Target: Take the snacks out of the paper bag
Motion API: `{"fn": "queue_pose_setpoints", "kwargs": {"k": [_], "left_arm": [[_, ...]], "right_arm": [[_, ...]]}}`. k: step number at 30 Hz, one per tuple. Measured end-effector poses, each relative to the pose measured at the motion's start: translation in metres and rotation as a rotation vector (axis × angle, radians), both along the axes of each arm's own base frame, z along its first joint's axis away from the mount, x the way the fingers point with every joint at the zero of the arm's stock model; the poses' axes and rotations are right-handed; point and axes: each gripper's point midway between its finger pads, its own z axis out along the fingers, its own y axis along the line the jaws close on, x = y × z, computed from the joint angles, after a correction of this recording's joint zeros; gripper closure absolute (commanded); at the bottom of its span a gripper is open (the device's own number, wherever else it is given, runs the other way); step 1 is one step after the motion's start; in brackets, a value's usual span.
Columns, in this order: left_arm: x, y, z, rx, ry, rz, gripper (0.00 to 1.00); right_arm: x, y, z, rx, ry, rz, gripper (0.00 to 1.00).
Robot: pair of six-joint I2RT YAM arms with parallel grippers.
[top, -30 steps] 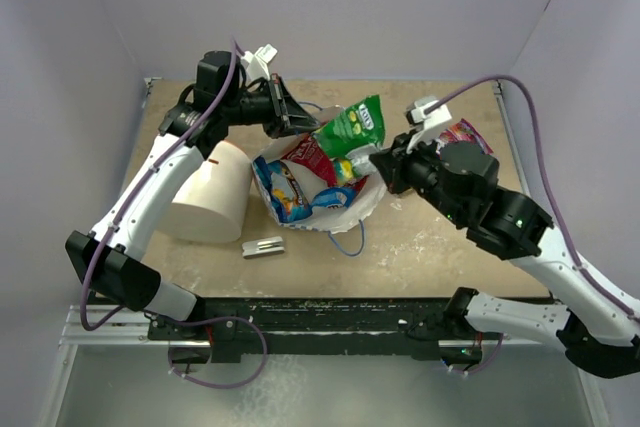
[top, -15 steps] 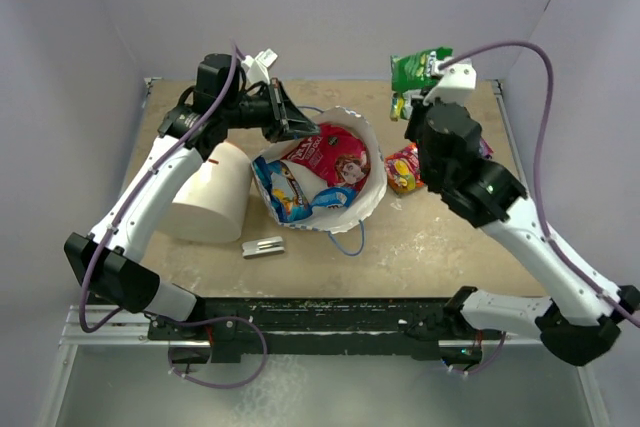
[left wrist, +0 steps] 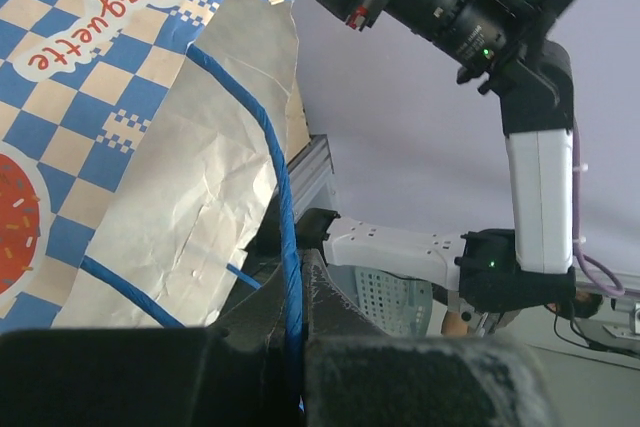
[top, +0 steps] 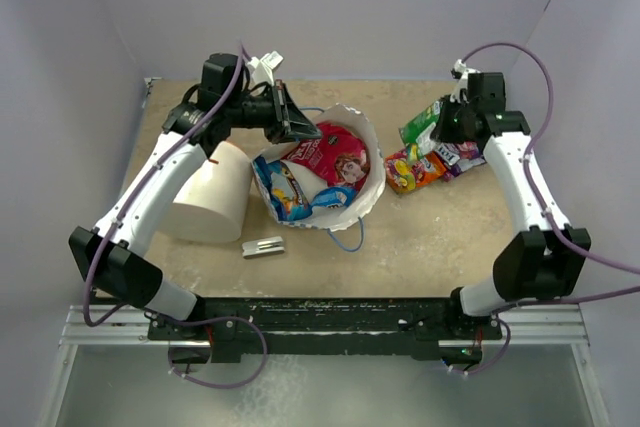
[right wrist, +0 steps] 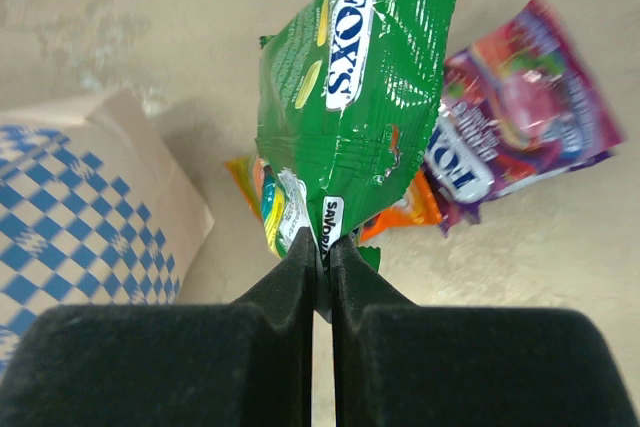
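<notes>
The green packet [right wrist: 360,97] is pinched at its end seam by the right jaws, pressed together, close above the orange packet [top: 412,172] and purple packet [top: 460,155], which lie right of the paper bag [top: 372,147]. I think it should be released low, beside them. The left jaws, closed, pinch the blue string handle [left wrist: 275,177]. A red packet [top: 335,152] and a blue packet [top: 290,192] remain inside. The desk [top: 430,237] is beige, with a white cylinder [top: 210,192] and a grey clip [top: 263,246]. The walls are pale lilac.

I get even, bright overhead light w/ soft shadows on the bench [top: 440,237], some glare on the green packet [right wrist: 360,97], purple packet [right wrist: 520,117] behind it slightly blurred.
</notes>
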Motion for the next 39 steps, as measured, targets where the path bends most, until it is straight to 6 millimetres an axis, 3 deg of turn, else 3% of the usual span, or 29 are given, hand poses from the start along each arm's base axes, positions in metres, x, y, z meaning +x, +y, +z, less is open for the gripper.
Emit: {"fn": "queue_pose_setpoints", "kwargs": {"k": [4,13,22,30,35,39], "left_arm": [[0.002,-0.002,-0.006,0.008,0.013,-0.017,1.00],[0.005,-0.006,-0.013,0.021,0.040,-0.053,1.00],[0.006,-0.008,0.002,0.010,-0.013,-0.078,1.00],[0.004,-0.007,0.007,0.014,-0.019,-0.081,1.00],[0.002,-0.005,0.004,0.027,-0.015,-0.082,1.00],[0.001,-0.004,0.007,0.026,-0.021,-0.078,1.00]], "right_arm": [[-0.007,0.000,-0.041,0.147,0.151,0.086,1.00],[-0.006,0.011,-0.087,0.384,0.303,0.189,1.00],[0.010,-0.009,-0.141,0.391,0.416,0.161,0.96],[0.019,-0.025,-0.160,0.299,0.454,0.113,0.88],[0.020,-0.034,-0.169,0.254,0.471,0.088,0.71],[0.020,-0.036,-0.162,0.238,0.456,0.079,0.55]]}}
